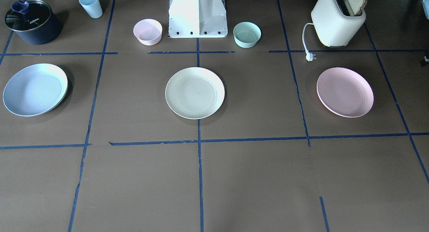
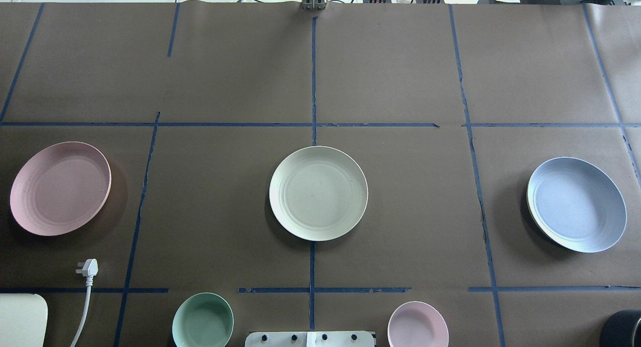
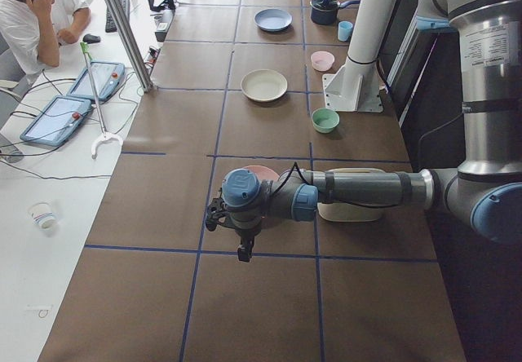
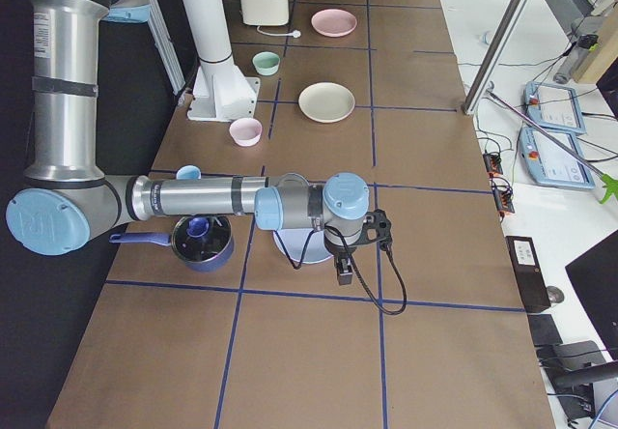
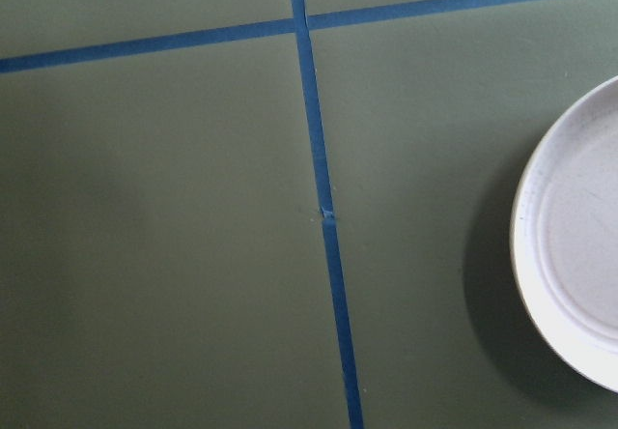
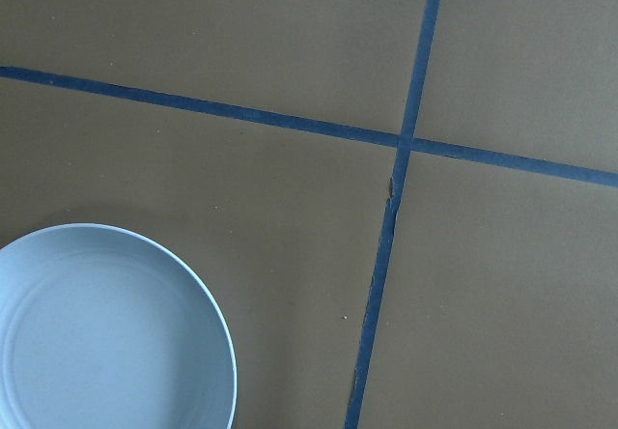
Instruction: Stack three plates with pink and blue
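Overhead exterior, progress: nothing is stacked yet. The pink plate point(image 2: 60, 188), cream plate point(image 2: 318, 193) and blue plate point(image 2: 576, 204) each lie alone on the table point(image 2: 400, 61), in a row and well apart, with cream in the middle.
Overhead exterior, arms: neither arm is in shot.
Exterior front-facing, progress: same picture here, three single plates flat on the table. By my reading, both the pink and the blue have to be carried over, so the whole job is left to do.
Exterior left, left gripper: the left gripper point(image 3: 242, 253) hangs fingers-down above the table just beside the pink plate, towards the table's end and away from the cream one. The plate is half hidden behind the wrist, with no contact.
Exterior left, jaws: I cannot tell from this angle whether they are parted or closed.
Exterior right, right gripper: the right gripper point(image 4: 344, 272) hovers fingers-down just beside the blue plate, which peeks out under the wrist. They are not touching.
Exterior right, jaws: again I cannot tell.
Left wrist-mounted, pink plate: its rim cuts in at the right edge, off to one side. The tape lines point(image 5: 323, 207) fill the middle and no fingers show.
Right wrist-mounted, blue plate: it sits in the lower-left corner, off-centre, and no fingers are in frame.
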`<state>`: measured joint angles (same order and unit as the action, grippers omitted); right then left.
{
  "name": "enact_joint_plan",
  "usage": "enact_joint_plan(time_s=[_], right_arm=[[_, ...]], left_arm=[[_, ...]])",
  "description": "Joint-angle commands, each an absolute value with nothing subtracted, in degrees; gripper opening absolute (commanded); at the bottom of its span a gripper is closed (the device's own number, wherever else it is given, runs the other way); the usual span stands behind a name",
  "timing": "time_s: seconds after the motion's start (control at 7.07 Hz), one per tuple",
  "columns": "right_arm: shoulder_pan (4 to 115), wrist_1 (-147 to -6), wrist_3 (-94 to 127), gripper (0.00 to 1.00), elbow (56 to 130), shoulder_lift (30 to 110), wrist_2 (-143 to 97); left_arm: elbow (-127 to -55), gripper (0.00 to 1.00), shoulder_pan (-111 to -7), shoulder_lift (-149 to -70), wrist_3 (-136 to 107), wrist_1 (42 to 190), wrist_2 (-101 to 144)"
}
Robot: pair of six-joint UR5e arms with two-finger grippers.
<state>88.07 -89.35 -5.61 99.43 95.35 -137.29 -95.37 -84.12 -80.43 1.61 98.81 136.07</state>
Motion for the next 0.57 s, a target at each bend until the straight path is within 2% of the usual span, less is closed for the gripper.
enact_joint_plan(time_s=[0.0,0.42], right_arm=[[88.1,-89.4,-5.7,1.0,99.3,95.4,-137.5],[87.9,-89.3,-6.1,1.0,99.1,95.8,-137.5]], left_arm=[[-90.1,1.0,-76.4,-80.6,-12.4,112.3,135.8],[-84.5,1.0,-65.2,-83.3,-37.1,127.7,135.6]])
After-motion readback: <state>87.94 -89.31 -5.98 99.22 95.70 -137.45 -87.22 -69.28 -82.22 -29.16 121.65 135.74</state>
